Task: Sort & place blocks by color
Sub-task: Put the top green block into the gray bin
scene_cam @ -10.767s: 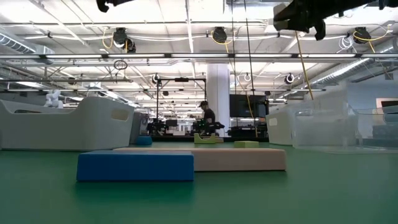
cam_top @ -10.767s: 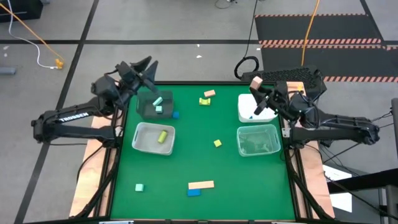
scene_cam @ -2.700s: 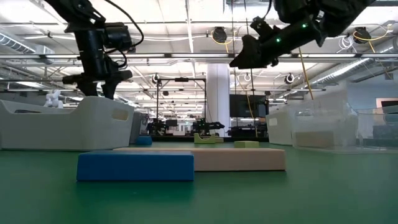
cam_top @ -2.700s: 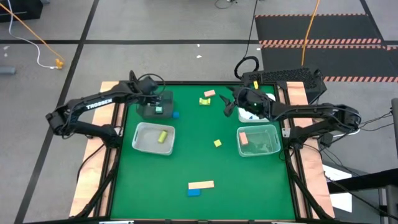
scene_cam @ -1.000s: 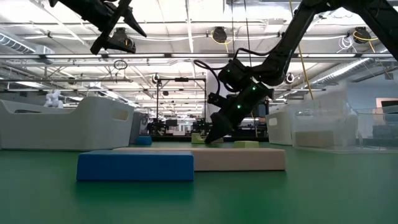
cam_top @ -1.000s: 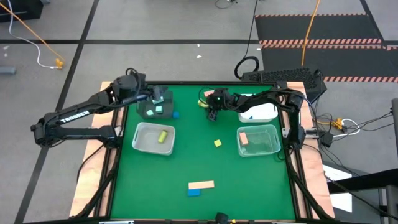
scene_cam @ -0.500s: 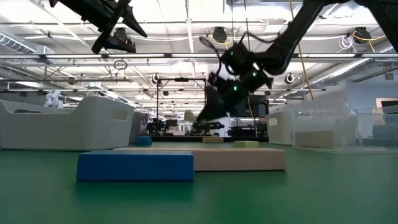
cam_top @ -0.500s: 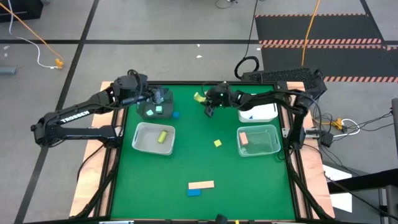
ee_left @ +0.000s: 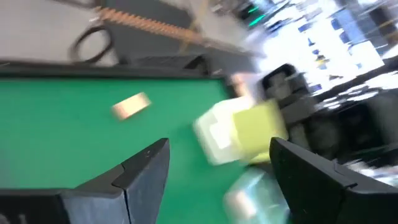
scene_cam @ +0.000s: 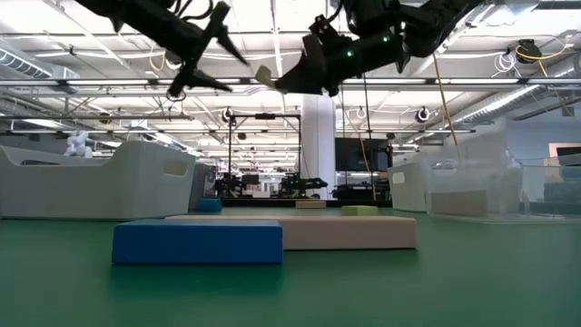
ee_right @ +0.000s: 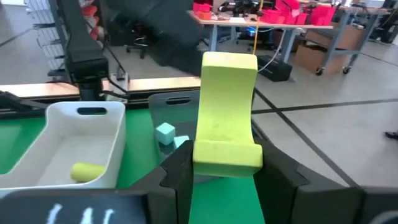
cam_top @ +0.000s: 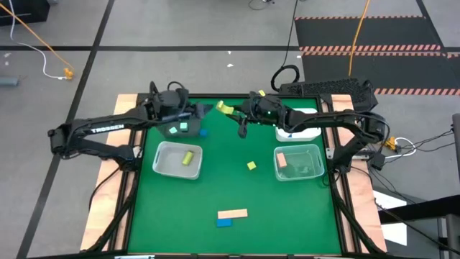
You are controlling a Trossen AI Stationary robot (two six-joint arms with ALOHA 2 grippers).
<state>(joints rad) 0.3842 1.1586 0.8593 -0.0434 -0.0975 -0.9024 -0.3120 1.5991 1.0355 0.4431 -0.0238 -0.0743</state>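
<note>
A yellow-green block [cam_top: 223, 108] hangs in the air over the table's far middle, and my right gripper [cam_top: 232, 113] is shut on it. My left gripper [cam_top: 207, 109] stands open just left of it, above the dark grey bin [cam_top: 172, 130]. In the left wrist view the block [ee_left: 258, 130] shows beyond the two spread fingers [ee_left: 144, 167], which are apart from it. Mint blocks [cam_top: 184, 127] lie in the grey bin. A yellow-green piece [cam_top: 188, 157] lies in the near-left bin [cam_top: 164, 162]. My right gripper pinches the block's near end [ee_right: 227, 158] between its two fingers [ee_right: 178, 174]. The fingers come almost level from the table's right side. The rest of the block [ee_right: 227, 93] sticks out past the fingertips toward my left gripper. It is lifted well clear of the table.
At the right stand a white bin [cam_top: 307, 130] and a clear bin [cam_top: 310, 167] holding a tan-orange block [cam_top: 281, 160]. Loose on the green mat lie a yellow cube [cam_top: 251, 165], a blue cube [cam_top: 203, 132], a tan-orange bar [cam_top: 232, 214] and a blue block [cam_top: 224, 222].
My right gripper has risen from the mat at the far middle with the yellow-green block, tipping from slanting down to nearly level and going toward the table's left. The block is now lifted clear. My left gripper has come down a little and toward the right gripper.
</note>
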